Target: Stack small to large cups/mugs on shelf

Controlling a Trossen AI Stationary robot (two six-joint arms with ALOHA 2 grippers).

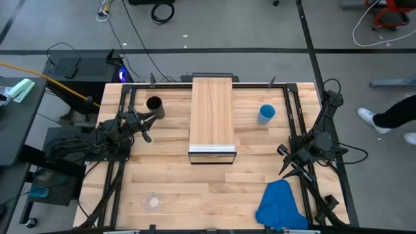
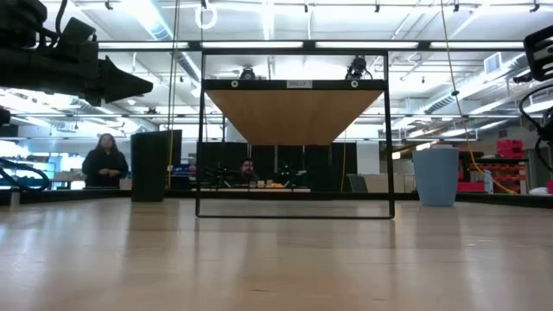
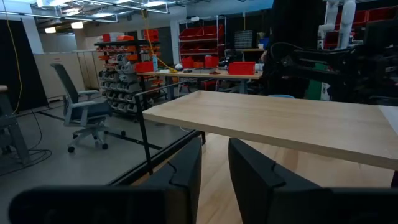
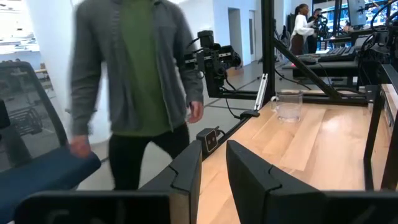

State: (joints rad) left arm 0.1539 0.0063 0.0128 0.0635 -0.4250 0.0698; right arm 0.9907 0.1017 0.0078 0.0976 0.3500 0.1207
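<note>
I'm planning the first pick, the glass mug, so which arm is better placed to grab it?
Probably the left. The glass mug sits on the left half of the table, on the left end effector's side of the shelf. The right end effector is across the table by the blue cloth.

The glass mug (image 1: 153,202) is a faint pale ring in the high view, too small to show a handle; in the right wrist view it is clear but blurred. There a person (image 4: 134,81) walking past is motion-blurred, the head cut off by the top edge. The shelf (image 3: 273,121) runs out of the left wrist view at its right edge. In the low view the left arm (image 2: 60,56) is cropped at the left edge, and a distant person (image 2: 106,161) is too small to make out.
</note>
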